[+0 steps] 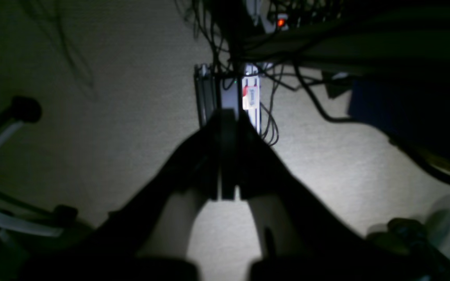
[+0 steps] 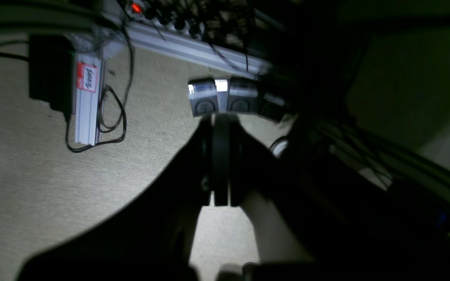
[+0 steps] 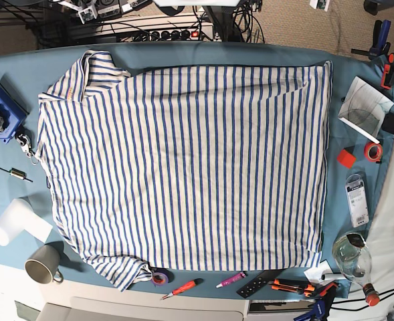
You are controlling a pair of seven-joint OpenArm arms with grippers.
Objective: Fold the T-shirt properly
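The T-shirt [image 3: 190, 167] lies spread nearly edge to edge on the blue bench [image 3: 217, 53]. Left pincer [image 1: 228, 195] and right pincer [image 2: 221, 201] hang closed, empty, over carpet [image 2: 22, 164].

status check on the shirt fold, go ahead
Left claw shut, empty. Right claw shut, empty. T-shirt spread flat on the table, unfolded. Mug and tape roll near its lower edge.
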